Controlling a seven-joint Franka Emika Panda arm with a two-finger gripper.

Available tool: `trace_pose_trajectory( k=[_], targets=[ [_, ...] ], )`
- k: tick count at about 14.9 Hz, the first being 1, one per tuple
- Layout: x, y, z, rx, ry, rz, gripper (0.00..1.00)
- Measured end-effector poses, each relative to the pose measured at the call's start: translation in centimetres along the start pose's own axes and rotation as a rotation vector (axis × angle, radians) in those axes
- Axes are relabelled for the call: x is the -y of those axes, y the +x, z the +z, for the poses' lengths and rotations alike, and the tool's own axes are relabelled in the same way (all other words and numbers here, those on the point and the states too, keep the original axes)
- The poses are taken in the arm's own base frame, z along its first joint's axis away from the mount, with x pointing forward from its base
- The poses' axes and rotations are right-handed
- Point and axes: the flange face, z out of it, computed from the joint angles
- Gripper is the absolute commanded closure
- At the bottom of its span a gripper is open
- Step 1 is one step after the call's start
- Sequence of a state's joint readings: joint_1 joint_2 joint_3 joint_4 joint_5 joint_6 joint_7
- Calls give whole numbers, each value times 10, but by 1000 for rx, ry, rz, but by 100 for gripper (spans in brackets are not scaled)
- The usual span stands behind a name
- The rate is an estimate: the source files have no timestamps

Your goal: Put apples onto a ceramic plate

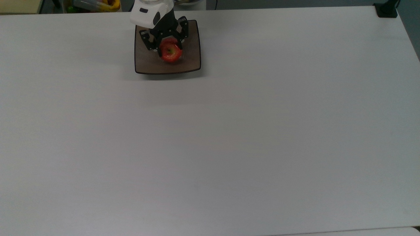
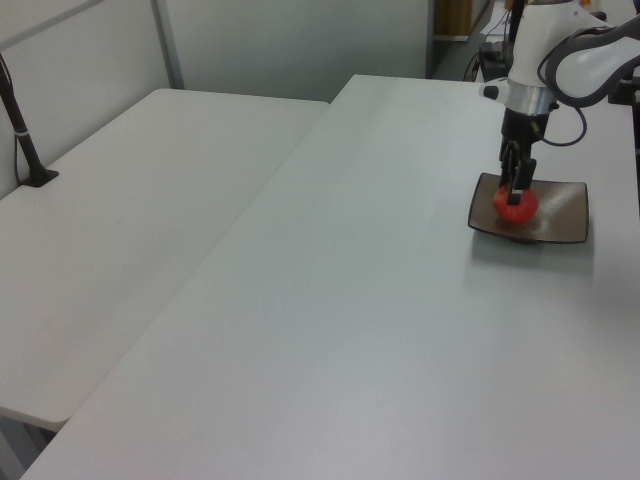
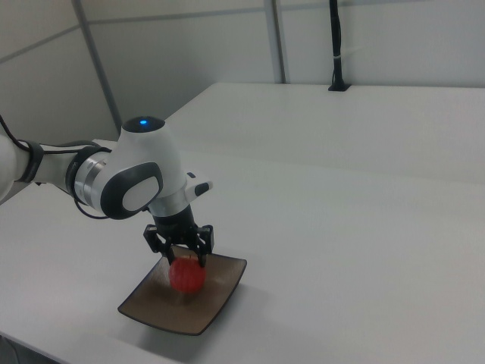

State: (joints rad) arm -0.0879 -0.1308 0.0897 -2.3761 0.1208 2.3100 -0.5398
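Gripper [image 1: 168, 46], upper left of the top view, points straight down and is closed on the apple [image 1: 171, 53]. The apple hangs directly below it, over the middle of the ceramic plate [image 1: 190, 62] on the worktop [image 1: 229, 131]; contact with the plate cannot be confirmed

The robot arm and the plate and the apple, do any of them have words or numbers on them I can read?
No words, numbers or signs can be read.
The apple: no sticker or label seen.
The plate: plain brown glaze, no writing.
The claw and the white arm: no readable lettering, just a small blue light on the arm in the right view.
The table: plain white, no marks.
Colourful things beyond the table's far edge are too blurred to read.
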Motion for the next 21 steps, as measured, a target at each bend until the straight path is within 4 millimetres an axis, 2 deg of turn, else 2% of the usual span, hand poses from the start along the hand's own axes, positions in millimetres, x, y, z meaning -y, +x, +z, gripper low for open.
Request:
trace_pose_trajectory(
  k=[1,2,3,11,14,16,21],
  targets=[
    [0,0,0,-1,-1,0,28],
    [0,0,0,-1,-1,0,7],
    [0,0,0,-2,-1,-1,1],
    [1,-2,0,12,7,0,0],
    [1,0,-14,26,18,-2,0],
    [2,7,-38,29,35,48,0],
    [5,35,-147,26,60,251,0]
  ],
)
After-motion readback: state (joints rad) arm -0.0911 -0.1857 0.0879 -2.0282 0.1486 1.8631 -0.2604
